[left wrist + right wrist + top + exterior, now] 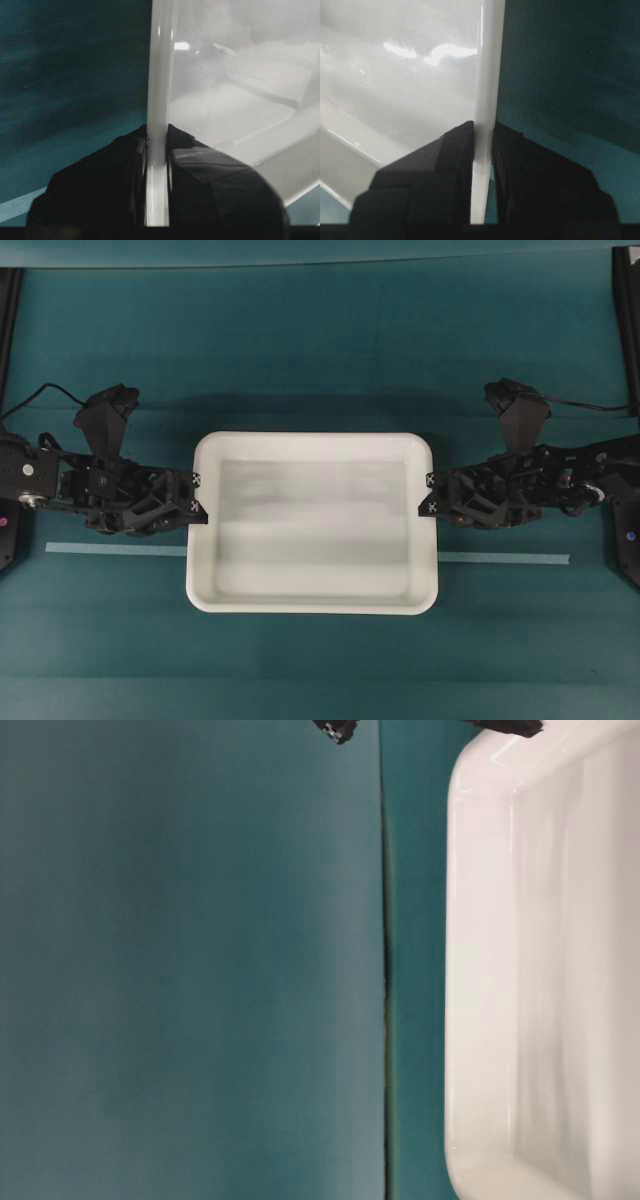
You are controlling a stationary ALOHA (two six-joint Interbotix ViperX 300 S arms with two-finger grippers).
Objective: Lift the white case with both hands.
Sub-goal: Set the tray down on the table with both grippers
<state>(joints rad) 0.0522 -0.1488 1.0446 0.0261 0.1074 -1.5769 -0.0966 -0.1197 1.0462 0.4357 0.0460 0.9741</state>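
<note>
Pinching the thin glossy rim at nine and three o'clock, the left pincer (196, 497) and right pincer (432, 495) gripped the white case (313, 523), mid-counter (320, 360); it looked light, stiff, slippery.

A worktop (320, 340) covered in a dark teal surface is seen across all views. A thin pale strip (115, 550) is laid flat across it, running left to right and showing on both sides of the white case (315, 445). Whether the case rests on the worktop or is raised off it cannot be told
</note>
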